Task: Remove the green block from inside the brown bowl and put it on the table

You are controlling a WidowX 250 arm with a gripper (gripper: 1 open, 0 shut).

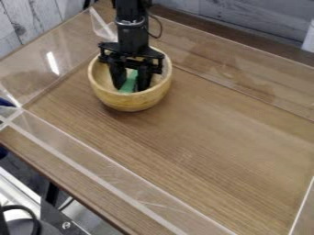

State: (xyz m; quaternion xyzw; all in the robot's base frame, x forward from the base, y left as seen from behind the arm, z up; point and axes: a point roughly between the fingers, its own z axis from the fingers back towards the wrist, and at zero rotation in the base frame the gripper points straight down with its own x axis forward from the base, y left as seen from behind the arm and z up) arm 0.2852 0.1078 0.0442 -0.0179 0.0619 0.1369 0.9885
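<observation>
One green block lies inside the brown bowl; gripper closed on it, low within the rim; lift should go straight up, clearing the wall before any travel over the worktop

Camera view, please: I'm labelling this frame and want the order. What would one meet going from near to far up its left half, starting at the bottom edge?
Black cable → brown bowl → grey wooden planks
</observation>
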